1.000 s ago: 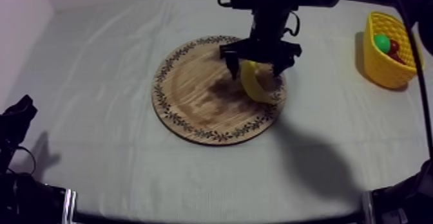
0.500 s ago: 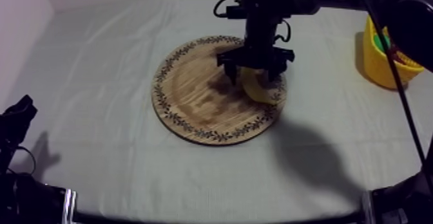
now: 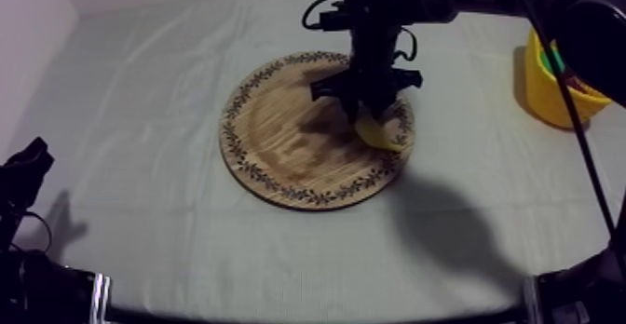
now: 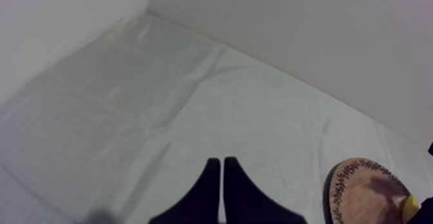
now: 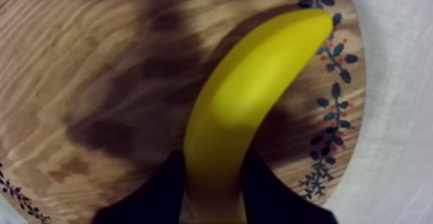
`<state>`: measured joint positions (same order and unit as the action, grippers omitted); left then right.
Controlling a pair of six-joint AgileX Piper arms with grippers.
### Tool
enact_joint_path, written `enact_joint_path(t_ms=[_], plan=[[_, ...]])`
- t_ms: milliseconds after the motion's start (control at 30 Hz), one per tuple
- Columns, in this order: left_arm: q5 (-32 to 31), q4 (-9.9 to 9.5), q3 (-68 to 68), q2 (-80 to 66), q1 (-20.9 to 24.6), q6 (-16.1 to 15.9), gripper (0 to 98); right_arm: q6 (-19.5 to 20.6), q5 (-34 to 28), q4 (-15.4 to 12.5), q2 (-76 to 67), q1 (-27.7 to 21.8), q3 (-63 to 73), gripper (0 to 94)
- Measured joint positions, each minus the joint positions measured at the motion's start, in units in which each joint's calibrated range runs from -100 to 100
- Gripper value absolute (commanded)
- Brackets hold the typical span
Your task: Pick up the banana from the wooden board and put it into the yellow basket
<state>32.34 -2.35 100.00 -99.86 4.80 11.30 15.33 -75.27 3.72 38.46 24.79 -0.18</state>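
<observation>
On the right part of the round wooden board [image 3: 289, 137], close to its patterned rim, is the banana [image 3: 382, 132], its curved yellow body running out from under the right gripper [image 3: 363, 114] towards the board's edge; the right arm comes in from the upper right of the table and stands steeply over that spot, the gripper pointing down at the board; seen from the right wrist, the two black fingers [image 5: 164, 191] sit one at each side of the banana's near end, drawn in against its flanks with no gap to be seen, so the claw is closed round the fruit rather than spread wide; the banana's far tip reaches over the leaf pattern of the rim, and a dark shadow lies on the wood beside it; whether the fruit rests on the wood or hangs a shade clear of it I cannot tell; the yellow basket [image 3: 545, 95] stands at the table's right side, well apart from the board and partly hidden behind the right arm; the left gripper [image 3: 26, 171] sits low at the table's left edge, far from the board; from the left wrist it shows as a narrow wedge, closed on nothing, above bare grey-white cloth [image 3: 140, 114], with the board's rim and a bit of the banana farther off.
</observation>
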Motion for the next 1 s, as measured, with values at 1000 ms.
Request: enact_joint_path(t_ms=[1000], plan=[[0.0, 0.0, 0.0, 0.0, 0.0, 0.0, 0.1, -7.57, -9.01, 1.11, -41.91, -21.25, -6.63, 17.8]])
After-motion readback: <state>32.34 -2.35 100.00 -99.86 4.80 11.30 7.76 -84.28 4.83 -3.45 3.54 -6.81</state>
